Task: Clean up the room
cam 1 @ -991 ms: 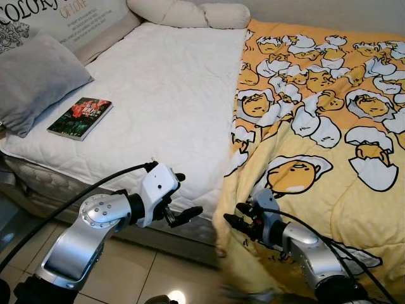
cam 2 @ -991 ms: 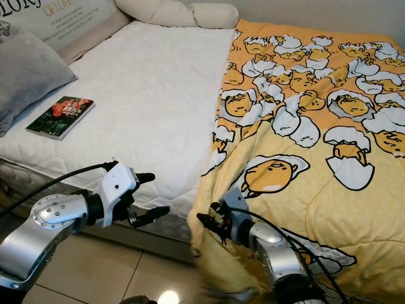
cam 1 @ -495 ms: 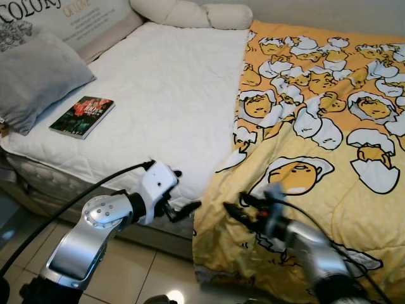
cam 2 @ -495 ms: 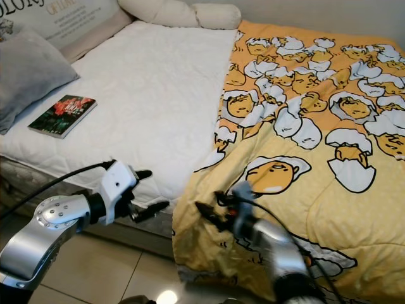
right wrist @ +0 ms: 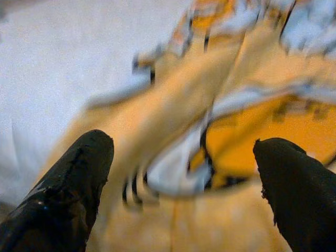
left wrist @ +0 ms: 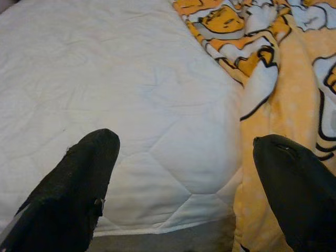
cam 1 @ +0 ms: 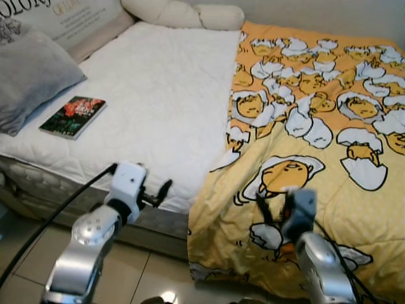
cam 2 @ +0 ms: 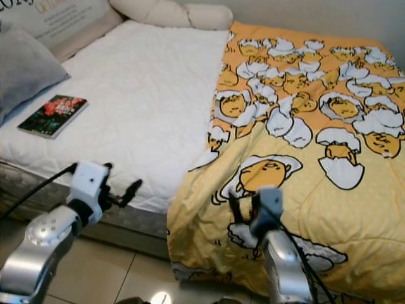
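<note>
Since one second ago, the right gripper [cam 1: 277,204] has risen over the near edge of the yellow blanket with egg cartoon prints [cam 1: 329,145], its fingers spread and empty. That blanket covers the right half of the bed's white quilted mattress [cam 1: 152,95]. On the left, the left gripper [cam 1: 157,193], fingers spread, hovers at the mattress's near edge. A dark paperback book [cam 1: 73,116] lies far left beside a grey pillow [cam 1: 31,76].

The right wrist view is smeared: the blanket [right wrist: 173,131] shows as streaks. The grey pillow [cam 1: 28,76] runs off the picture's edge. The book [cam 1: 73,116] title is too small to read.
</note>
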Robot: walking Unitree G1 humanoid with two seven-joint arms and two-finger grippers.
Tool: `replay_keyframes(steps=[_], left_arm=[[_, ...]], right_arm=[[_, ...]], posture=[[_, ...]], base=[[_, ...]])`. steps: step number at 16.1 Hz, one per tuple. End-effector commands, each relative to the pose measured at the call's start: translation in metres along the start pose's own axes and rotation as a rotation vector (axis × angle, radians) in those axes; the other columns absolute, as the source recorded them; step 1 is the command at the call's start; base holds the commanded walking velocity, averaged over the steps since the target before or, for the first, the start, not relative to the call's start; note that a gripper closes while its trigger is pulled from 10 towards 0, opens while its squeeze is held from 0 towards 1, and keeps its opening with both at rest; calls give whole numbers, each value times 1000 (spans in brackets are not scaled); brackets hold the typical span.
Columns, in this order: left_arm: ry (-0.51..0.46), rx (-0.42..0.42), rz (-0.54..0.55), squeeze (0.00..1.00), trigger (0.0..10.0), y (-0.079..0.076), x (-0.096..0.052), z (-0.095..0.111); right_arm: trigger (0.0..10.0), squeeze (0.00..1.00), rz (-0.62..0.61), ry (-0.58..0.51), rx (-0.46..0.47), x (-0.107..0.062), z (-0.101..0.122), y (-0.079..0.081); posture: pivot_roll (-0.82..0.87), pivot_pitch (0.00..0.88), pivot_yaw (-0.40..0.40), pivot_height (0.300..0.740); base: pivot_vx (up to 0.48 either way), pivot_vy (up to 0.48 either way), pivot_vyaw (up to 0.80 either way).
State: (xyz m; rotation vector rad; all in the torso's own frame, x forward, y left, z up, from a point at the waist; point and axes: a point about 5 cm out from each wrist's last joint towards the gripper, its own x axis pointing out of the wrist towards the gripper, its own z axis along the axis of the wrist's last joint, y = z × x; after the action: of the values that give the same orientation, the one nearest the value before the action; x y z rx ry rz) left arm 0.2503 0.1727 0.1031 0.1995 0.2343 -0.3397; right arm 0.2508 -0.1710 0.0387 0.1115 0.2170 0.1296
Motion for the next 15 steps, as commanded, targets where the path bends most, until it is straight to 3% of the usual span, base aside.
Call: replay_keyframes(steps=[1,5,15], left_arm=[[-14,-13,54,0,10000,4,-2,1],[-14,0,69,0,10000,0,-1,-1],[-34,13,95,0,10000,1,6,4]], right_arm=[[10000,0,-44,-17,-19,1,7,0],[10000,0,-44,17,-85,1,7,9],[10000,0,-85,-17,-64,2,15,12]], posture=[[-22,0,-10,740],[-13,0,-13,740],[-21,0,-9,740]], base=[[0,0,0],[0,0,0],[0,-28,0]])
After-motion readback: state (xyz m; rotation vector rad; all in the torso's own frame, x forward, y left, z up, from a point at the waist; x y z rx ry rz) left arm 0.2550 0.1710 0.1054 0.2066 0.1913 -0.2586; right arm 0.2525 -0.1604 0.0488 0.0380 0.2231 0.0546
